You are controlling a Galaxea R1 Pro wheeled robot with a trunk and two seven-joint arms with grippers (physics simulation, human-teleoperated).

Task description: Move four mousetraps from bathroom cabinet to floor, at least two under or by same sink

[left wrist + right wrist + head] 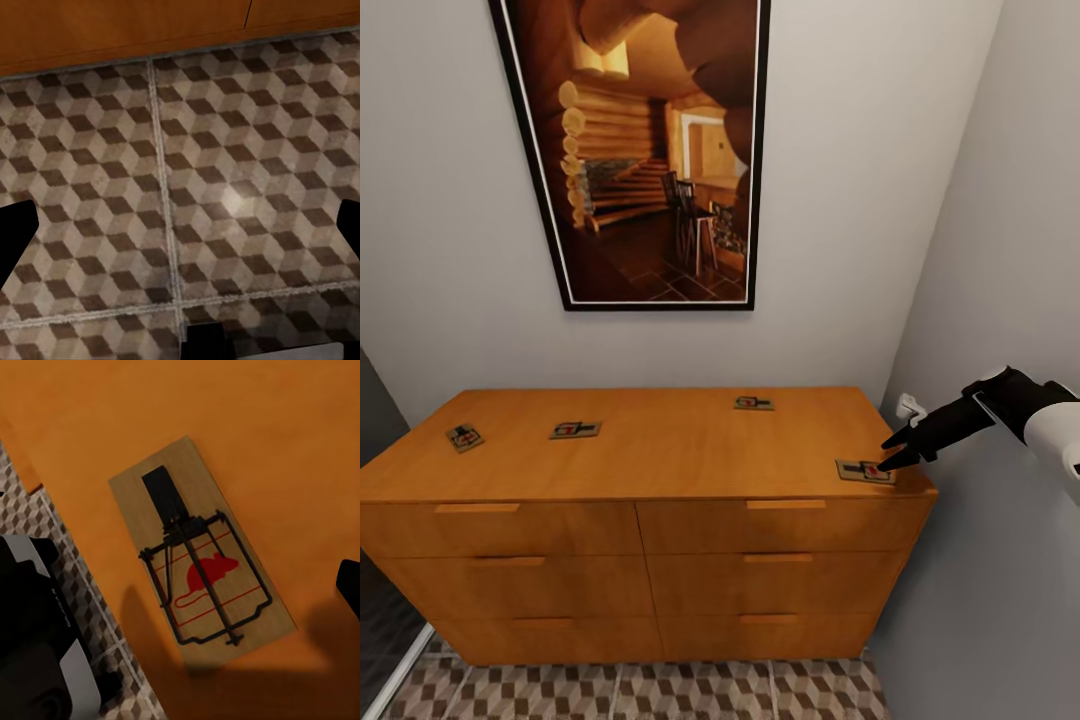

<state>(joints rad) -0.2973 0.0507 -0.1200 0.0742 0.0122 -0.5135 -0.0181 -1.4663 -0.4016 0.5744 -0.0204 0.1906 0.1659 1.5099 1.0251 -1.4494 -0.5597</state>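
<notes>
the nearest mousetrap [864, 470] lies flat on top of the cabinet [660, 450], close to its front right corner, just by the front edge. in the right wrist view the same trap [199, 562] sits under the camera, skewed to the cabinet edge, its dark wire bar and red mouse print facing up. the right end effector [895, 448] hovers right over it with its fingers spread apart and empty; whether a fingertip already touches the board cannot be told.

to do this pick well, i would turn the wrist so the fingers straddle the board's narrow width, not its length, and come straight down so both pads meet the wooden edges together. the board is thin and flat on the wood, so the tips probably need to go low, almost scraping the top, and close slowly; a lopsided closing could push the trap off the nearby edge. keeping clear of the wire parts seems wise.

three more traps wait on the same top: one at the back right [753, 403], one left of middle [575, 429], one near the left end [464, 437]. above hangs a framed picture [650, 150].

the left end effector [180, 240] points down at the cube-patterned bathroom floor [247, 157] by the cabinet's base, fingers wide, holding nothing. no trap is on the floor yet in these views.
</notes>
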